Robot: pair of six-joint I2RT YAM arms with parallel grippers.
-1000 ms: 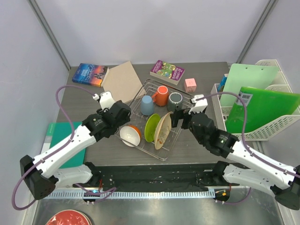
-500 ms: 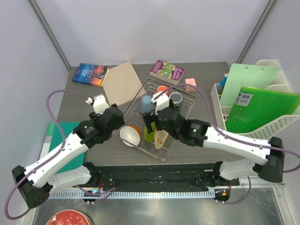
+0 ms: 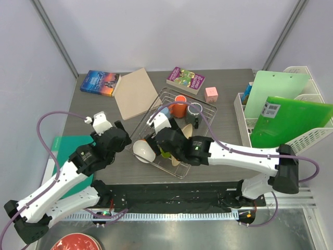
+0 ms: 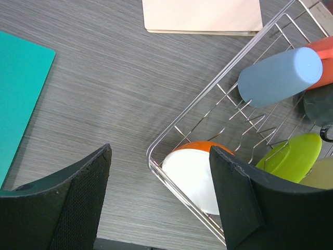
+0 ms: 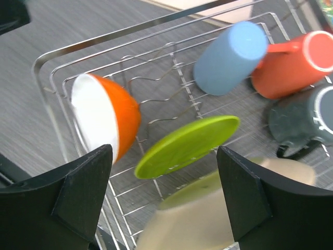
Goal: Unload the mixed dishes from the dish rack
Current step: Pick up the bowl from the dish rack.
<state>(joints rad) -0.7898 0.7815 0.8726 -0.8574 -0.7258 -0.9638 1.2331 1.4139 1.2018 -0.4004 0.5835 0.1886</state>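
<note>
The silver dish rack (image 3: 206,105) holds all the dishes. A white bowl with an orange outside (image 3: 141,151) leans in its near-left corner. To its right stand a lime green plate (image 5: 187,146) and a beige plate (image 5: 208,219). Light blue (image 5: 229,57), orange (image 3: 180,107) and dark grey (image 3: 195,110) mugs lie at the far end. My right gripper (image 3: 161,139) hovers open above the plates, its fingers either side of the green plate (image 5: 164,190), holding nothing. My left gripper (image 3: 115,139) stands open just left of the rack's corner, with the bowl (image 4: 195,174) seen between its fingers (image 4: 234,208).
Two books (image 3: 100,82) (image 3: 186,79), a beige folder (image 3: 135,92) and a pink cube (image 3: 211,94) lie behind the rack. A white basket (image 3: 304,143) with green boards stands at the right. A teal board (image 3: 67,156) lies at the left, a red bowl (image 3: 75,244) below the table edge.
My right arm has swung left across the rack, from its right side to over the plates. My left arm has drawn back toward the near left, away from the bowl.
</note>
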